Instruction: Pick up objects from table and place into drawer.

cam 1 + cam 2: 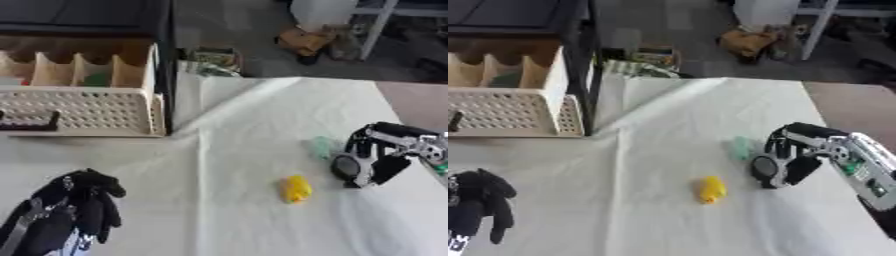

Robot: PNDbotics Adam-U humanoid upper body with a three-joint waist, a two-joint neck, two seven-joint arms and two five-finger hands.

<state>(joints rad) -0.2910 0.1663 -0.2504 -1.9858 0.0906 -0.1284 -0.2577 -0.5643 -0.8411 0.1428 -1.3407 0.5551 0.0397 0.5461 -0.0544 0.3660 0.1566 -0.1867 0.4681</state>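
A small yellow object (296,189) lies on the white cloth near the middle right. A pale green object (320,146) lies a little farther back. My right hand (372,155) rests just right of both, fingers curled downward around a round black object, its fingertips close to the green object. My left hand (83,205) rests at the lower left with its fingers hanging relaxed. The beige perforated drawer (96,117) stands pulled out at the upper left, with wooden dividers inside and something green (96,79) in one compartment.
The white cloth (227,150) covers the table, with a fold line running down its middle. A black frame post (166,65) stands right of the drawer. Beyond the table's far edge, clutter sits on the floor (306,40).
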